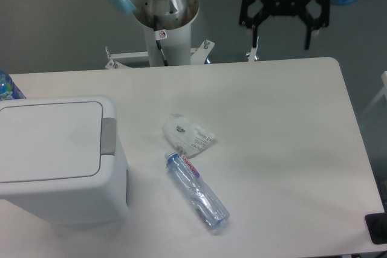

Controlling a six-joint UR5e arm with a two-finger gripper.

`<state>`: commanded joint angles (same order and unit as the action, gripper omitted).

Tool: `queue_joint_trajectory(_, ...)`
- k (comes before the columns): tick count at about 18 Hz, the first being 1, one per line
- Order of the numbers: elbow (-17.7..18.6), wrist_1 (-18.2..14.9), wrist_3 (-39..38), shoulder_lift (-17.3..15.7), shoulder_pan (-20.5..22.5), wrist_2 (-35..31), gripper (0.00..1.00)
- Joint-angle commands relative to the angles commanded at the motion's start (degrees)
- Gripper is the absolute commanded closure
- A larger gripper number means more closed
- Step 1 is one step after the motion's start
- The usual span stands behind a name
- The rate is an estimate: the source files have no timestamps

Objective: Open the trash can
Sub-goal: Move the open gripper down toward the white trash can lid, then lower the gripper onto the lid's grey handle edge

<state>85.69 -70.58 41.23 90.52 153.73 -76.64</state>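
The trash can (57, 155) is a large white boxy bin at the left of the table. Its flat white lid (51, 140) lies closed, with a grey tab (108, 136) on its right rim. My gripper (282, 39) hangs at the top right, above the table's far edge, well away from the bin. Its two black fingers are spread apart and hold nothing.
A clear plastic bottle (198, 193) with a blue cap lies in the middle of the white table (290, 125). A crumpled clear wrapper (188, 134) lies just behind it. The arm's base column (164, 22) stands behind the table. A dark object (378, 229) sits at the front right corner.
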Motion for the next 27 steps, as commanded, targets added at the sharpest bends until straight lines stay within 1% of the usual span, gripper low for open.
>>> queue_joint_trajectory(5, -0.3, 0.4, -7.1, 2.7, -4.6, -0.6, 0.0)
queue_joint_trajectory(10, -0.4, 5.5, -16.4, 4.7, -8.0, -0.4, 0.0)
queue_joint_trajectory(13, -0.4, 6.8, -20.6, 5.5, -10.2, -0.4, 0.0)
queue_joint_trajectory(17, -0.5, 7.2, -22.9, 6.2, -13.2, -0.3, 0.0)
queue_joint_trajectory(20, -1.1, 7.3, -26.2, 6.7, -14.3, -0.1, 0.0)
queue_joint_trajectory(27, -0.9, 9.6, -31.9, 7.4, -17.8, -0.1, 0.0)
